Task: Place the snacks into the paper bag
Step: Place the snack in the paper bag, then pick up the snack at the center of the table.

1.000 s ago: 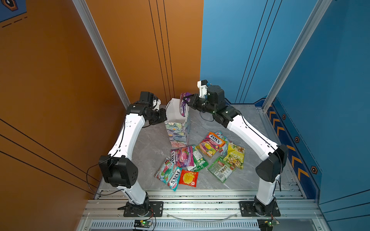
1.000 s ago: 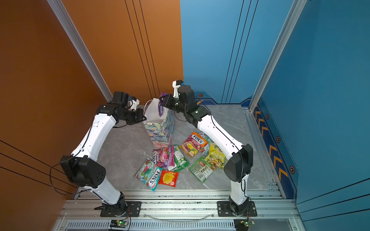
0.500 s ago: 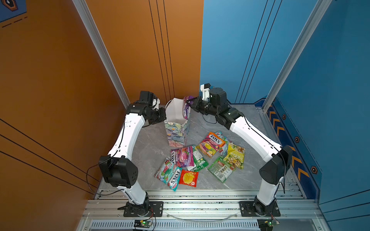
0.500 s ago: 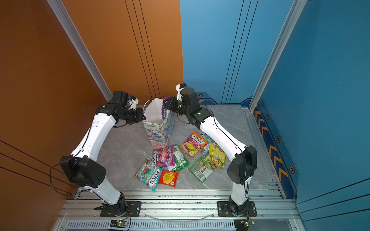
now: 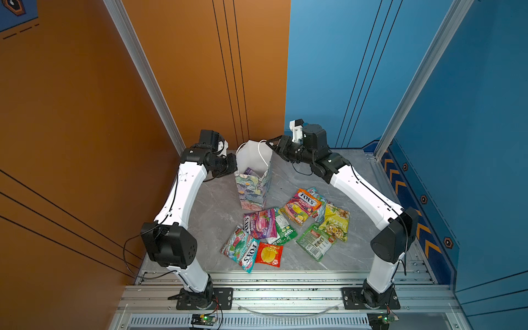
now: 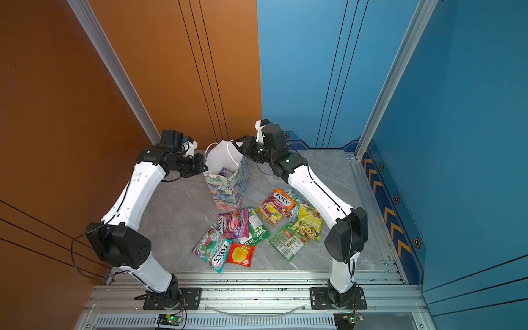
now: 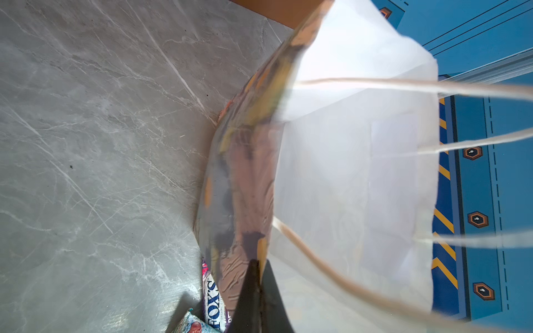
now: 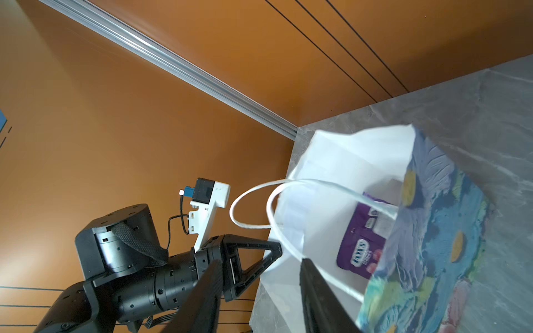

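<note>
The floral paper bag point(image 5: 253, 187) point(image 6: 228, 187) stands upright at the back of the table, mouth open. A purple FOX'S packet point(image 8: 360, 245) point(image 5: 248, 171) lies inside it against the white lining. My left gripper point(image 7: 259, 266) point(image 5: 234, 169) is shut on the paper bag's left rim. My right gripper point(image 8: 262, 262) point(image 5: 271, 144) hangs open and empty just above the right rim, beside the cord handles point(image 8: 259, 201). The other snacks lie in front of the bag: an orange FOX'S bag point(image 5: 303, 203), a berry FOX'S bag point(image 5: 260, 223), a teal FOX'S bag point(image 5: 241, 251) and a red-yellow sachet point(image 5: 268, 254).
A green pouch point(image 5: 314, 243), a yellow pouch point(image 5: 335, 221) and a small green packet point(image 5: 284, 230) lie among the snacks. The orange wall point(image 5: 200, 85) rises close behind the bag. An aluminium rail point(image 5: 285, 278) runs along the grey table's front edge.
My right gripper has opened and let go of the purple packet, which has dropped into the bag. The left gripper still grips the rim.
</note>
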Controlling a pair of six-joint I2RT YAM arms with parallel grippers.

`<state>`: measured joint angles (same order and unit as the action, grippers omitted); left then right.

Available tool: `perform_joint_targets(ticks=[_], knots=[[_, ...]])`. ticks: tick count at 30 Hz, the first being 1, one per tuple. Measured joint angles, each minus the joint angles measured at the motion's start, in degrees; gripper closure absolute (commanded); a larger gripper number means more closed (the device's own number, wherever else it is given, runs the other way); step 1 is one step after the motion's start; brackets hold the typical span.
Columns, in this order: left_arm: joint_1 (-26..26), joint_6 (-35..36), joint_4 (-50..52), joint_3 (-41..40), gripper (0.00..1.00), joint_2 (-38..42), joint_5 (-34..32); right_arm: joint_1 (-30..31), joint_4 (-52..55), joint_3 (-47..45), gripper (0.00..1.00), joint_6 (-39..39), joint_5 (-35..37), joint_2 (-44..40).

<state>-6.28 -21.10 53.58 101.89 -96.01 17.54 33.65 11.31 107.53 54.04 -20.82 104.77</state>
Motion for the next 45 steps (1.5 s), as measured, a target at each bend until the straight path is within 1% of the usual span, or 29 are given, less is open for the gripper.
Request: perform_joint_targets(ticks=[5, 8, 16, 21, 26, 29, 32, 38, 45], knots=[[-0.15, -0.2, 0.0, 0.0, 1.0, 0.02, -0.02, -1.64, 0.26, -0.24, 0.53, -0.52, -0.17, -0.5], [-0.15, -0.24, -0.02, -0.11, 1.0, 0.15, -0.02, -2.93, 0.74, -4.02, 0.53, -2.21, 0.07, -3.72], [-0.15, -0.24, -0.17, -0.63, 1.0, 0.63, -0.04, -5.6, 6.14, -24.15, 0.56, -7.15, 3.06, -17.75], [-0.15, -0.24, -0.22, -1.18, 1.0, 1.03, -0.04, -3.85, 9.22, -36.04, 0.57, -7.74, 3.06, -21.53], [-0.15, -0.22, -0.22, -1.46, 1.0, 1.09, -0.04, 1.33, 10.27, -42.99, 0.6, -7.21, 2.38, -21.55], [-0.15, -0.22, -0.24, -1.6, 1.0, 1.09, -0.04, 4.2, 9.64, -43.93, 0.6, -6.05, 0.52, -20.31], [-0.15, -0.22, -0.26, -1.64, 1.0, 1.09, -0.04, 6.45, 7.65, -43.95, 0.6, -5.51, -2.01, -16.79], [-0.13, -0.22, -0.28, -1.64, 1.0, 1.09, 0.0, 9.51, 7.1, -43.95, 0.6, -4.92, -5.53, -8.92], [-0.13, -0.22, -0.44, -1.64, 1.0, 1.09, 0.0, 9.86, 7.13, -43.95, 0.58, -4.48, -5.97, -7.02]])
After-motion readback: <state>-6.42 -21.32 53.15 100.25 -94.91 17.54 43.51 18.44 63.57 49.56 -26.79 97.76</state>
